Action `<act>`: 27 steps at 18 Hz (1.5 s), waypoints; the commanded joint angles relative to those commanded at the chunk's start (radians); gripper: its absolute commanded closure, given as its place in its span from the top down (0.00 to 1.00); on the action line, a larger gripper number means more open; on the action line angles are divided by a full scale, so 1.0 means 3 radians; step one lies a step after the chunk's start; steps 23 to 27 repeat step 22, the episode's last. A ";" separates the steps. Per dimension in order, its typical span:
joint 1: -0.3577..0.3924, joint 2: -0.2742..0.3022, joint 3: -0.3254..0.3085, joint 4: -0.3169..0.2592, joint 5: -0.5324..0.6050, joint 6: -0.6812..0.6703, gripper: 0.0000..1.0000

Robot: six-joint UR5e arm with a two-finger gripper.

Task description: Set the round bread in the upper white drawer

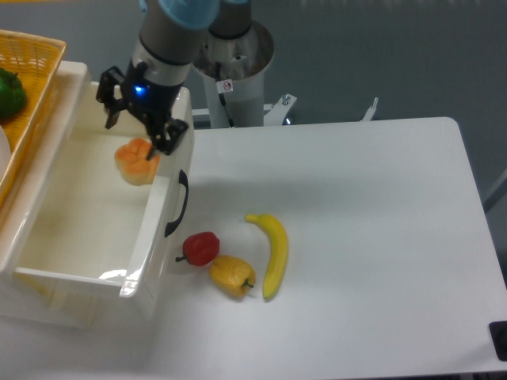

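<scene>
The round bread [135, 162], beige below with a golden-orange top, is inside the upper white drawer [79, 222], close to the inner side of its front panel. The drawer is pulled open and its black curved handle [179, 204] faces the table. My gripper [136, 136] hangs just above the bread with its fingers spread wider than the bun. The right fingertip [164, 147] is at the bread's top edge. I cannot tell whether the bread rests on the drawer floor or is a little above it.
A woven yellow basket [32, 71] with a green pepper [9, 91] stands at the far left behind the drawer. On the table next to the drawer front lie a red pepper [202, 248], a yellow pepper [231, 275] and a banana [273, 252].
</scene>
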 joint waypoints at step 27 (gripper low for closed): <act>0.0440 -0.0235 0.0031 0.0388 0.1125 0.0588 1.00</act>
